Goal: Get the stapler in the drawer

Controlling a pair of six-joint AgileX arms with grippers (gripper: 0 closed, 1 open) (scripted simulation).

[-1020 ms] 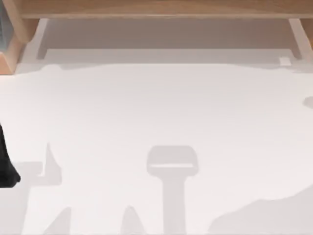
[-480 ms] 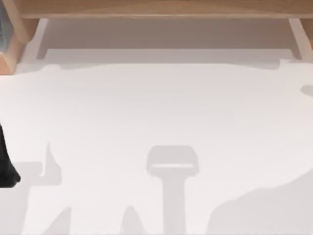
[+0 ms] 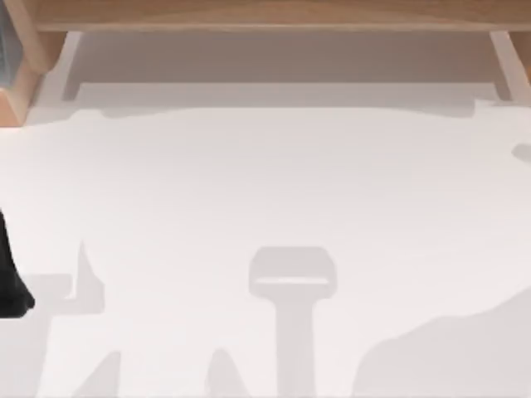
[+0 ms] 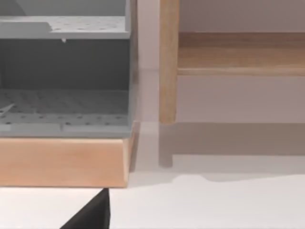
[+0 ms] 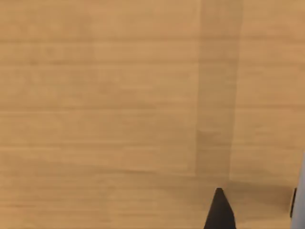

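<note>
White is the surface [image 3: 265, 182], bare across its middle in the top view and marked by soft grey shadows along its near edge and toward its right side. Pale wood runs along the far side: a wooden cabinet [image 3: 274, 12] spans the width, and beneath its front board lies a light, flat recess [image 3: 282, 58] bounded by a pale rail at each end. At the far left corner a wooden frame [image 3: 25, 79] stands on the surface with a sliver of grey inside it. A black tapering shape [image 3: 10, 278] juts in at the left edge of the surface, well apart from the cabinet.

In the left wrist view the same wooden frame [image 4: 62, 160] holds grey perforated shelves [image 4: 64, 107], one above another, and just beside it stands an upright wooden post [image 4: 168, 62] with a wooden board [image 4: 240, 52] running off behind it. The left gripper [image 4: 93, 213] appears as a black wedge low over the white surface, near the frame's corner but apart from it. I cannot tell how far it is open, and nothing is seen in its hold.

The right wrist view faces a wood-grain panel [image 5: 105, 95] crossed by a darker upright band. The right gripper [image 5: 220, 212] appears as a black point near that panel; its opening cannot be told either.

Where the stapler lies, I cannot tell.
</note>
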